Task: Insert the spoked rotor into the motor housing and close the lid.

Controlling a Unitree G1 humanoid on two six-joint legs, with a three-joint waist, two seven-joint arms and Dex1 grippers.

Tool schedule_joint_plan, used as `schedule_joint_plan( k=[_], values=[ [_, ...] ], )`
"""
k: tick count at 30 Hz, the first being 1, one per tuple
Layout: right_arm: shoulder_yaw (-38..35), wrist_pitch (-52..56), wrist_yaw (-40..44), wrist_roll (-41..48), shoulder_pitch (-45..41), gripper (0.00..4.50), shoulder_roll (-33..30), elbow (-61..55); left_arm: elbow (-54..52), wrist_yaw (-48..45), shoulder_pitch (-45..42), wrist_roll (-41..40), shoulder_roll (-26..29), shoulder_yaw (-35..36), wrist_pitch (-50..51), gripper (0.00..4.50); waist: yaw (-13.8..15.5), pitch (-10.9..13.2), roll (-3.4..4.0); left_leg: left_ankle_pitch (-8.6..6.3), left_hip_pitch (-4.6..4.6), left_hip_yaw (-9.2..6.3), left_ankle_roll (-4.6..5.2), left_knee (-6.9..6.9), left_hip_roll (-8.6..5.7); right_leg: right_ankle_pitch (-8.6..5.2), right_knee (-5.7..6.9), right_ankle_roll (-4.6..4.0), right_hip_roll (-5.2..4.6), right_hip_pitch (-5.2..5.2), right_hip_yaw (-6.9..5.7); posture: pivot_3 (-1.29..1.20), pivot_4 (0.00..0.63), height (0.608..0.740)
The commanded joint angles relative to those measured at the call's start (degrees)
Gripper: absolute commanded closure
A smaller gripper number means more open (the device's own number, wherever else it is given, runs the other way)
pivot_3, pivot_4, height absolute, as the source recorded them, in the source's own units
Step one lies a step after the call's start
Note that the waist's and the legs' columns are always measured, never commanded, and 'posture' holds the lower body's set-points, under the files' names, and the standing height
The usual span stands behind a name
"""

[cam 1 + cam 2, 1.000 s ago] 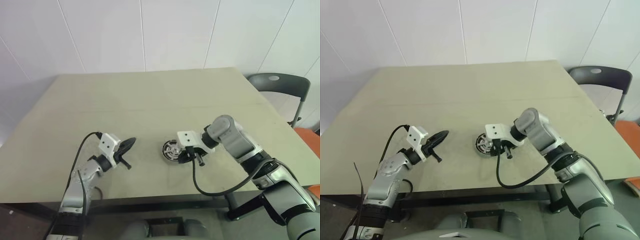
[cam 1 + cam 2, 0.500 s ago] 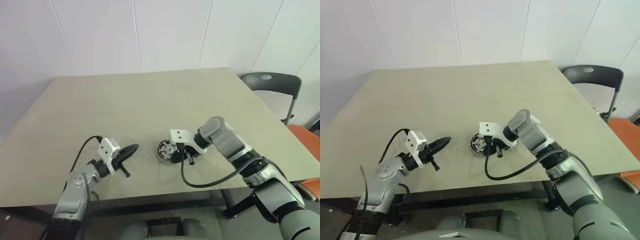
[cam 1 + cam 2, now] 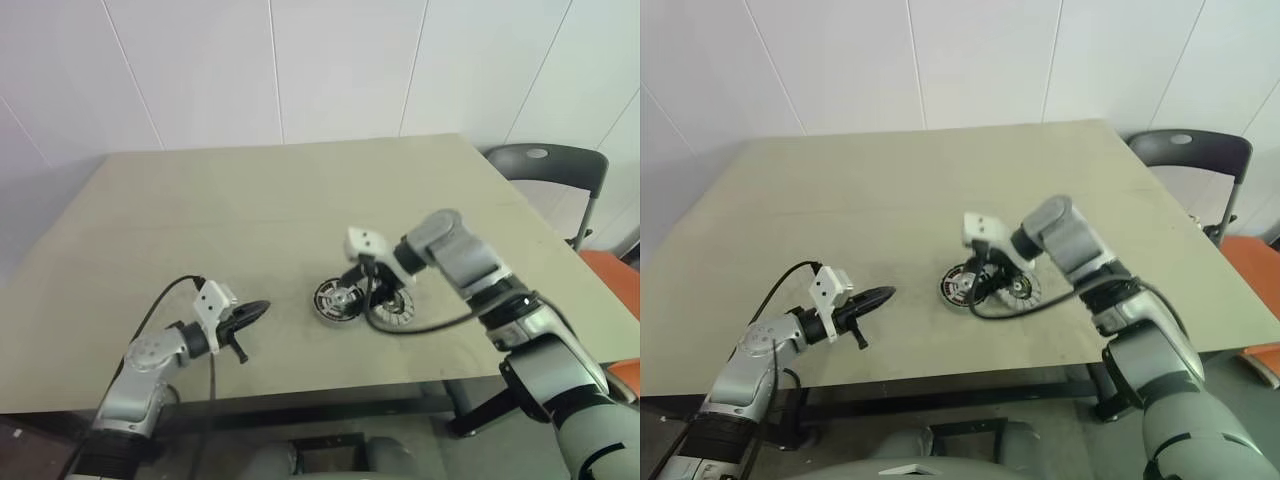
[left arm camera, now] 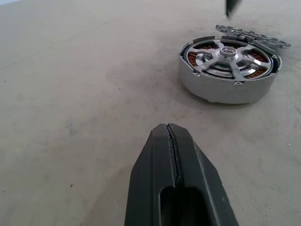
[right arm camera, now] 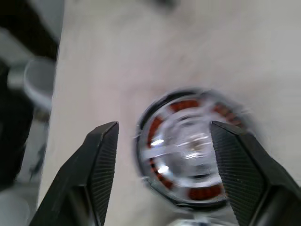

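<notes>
The rotor (image 4: 229, 54) sits inside the housing (image 4: 225, 87) at frame centre on the desk; the lid (image 3: 392, 307), seemingly alongside, rests. Right pincer (image 5: 162, 155) hovers wide, empty; left pincer (image 4: 170, 136) closed. Next: move clear of the lid.

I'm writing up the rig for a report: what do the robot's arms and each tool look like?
Both arms have silver-grey rounded metal segments with black joints. Each wrist carries a white boxy block, and a black cable loops from it back along the arm. The left tool and right tool each have two black tapered fingers with finely textured inner faces.
</notes>
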Motion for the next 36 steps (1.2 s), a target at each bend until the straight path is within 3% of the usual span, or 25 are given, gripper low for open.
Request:
schedule_joint_plan(
  k=[1,6,12,18,34,36],
  values=[
    [-3.2,-8.7,-11.8,-4.0,-4.3,1.25,0.2,11.0,0.3,0.4,-2.0,0.6,-0.9,-0.4,-1.6,4.5,0.1,0.0,0.0,0.0,-0.01,0.01,0.0,-0.02,-0.01,0.01,-0.02,0.0,-0.01,-0.01,0.0,0.0,0.0,0.74],
    [2.6,-24.4,-19.5,-15.0,-4.9,1.25,-5.2,20.8,1.1,0.3,-3.1,1.1,-2.0,-1.0,-2.1,4.5,0.2,0.0,0.0,0.01,-0.11,0.08,0.01,-0.25,-0.18,0.01,-0.08,0.0,-0.12,-0.18,0.03,0.0,0.0,0.74],
    [8.1,-34.5,-19.1,-24.1,-3.3,1.25,-11.0,23.5,2.2,-0.3,-4.2,1.5,-2.5,-1.5,-2.5,4.5,-0.3,0.0,0.02,0.11,-0.2,0.45,0.17,-0.62,-0.09,0.11,-0.07,0.14,-0.12,-0.61,0.28,0.0,0.0,0.74],
    [8.0,-35.5,-11.2,-24.7,-0.3,1.25,-13.5,21.0,2.6,-0.3,-5.1,1.7,-2.7,-2.1,-2.7,4.5,-0.2,0.0,0.02,0.12,-0.04,0.52,0.19,-0.52,-0.05,0.02,0.0,-0.04,-0.06,-0.46,0.32,0.0,0.0,0.74],
    [4.0,-25.8,2.3,-18.9,7.6,1.25,-12.2,11.5,1.7,0.7,-4.6,1.7,-2.8,-2.1,-2.6,4.5,0.1,-0.1,-0.1,0.12,0.07,0.49,0.19,-0.46,-0.01,0.03,0.0,-0.03,-0.06,-0.3,0.31,0.0,0.0,0.74],
    [3.6,-24.8,2.7,-18.4,8.2,1.66,-12.0,10.4,1.7,0.9,-4.6,1.7,-2.8,-2.1,-2.6,4.5,0.1,-0.1,-0.15,0.12,0.08,0.49,0.18,-0.46,-0.01,0.03,0.0,-0.03,-0.06,-0.29,0.3,0.0,0.0,0.74]
  ],
)
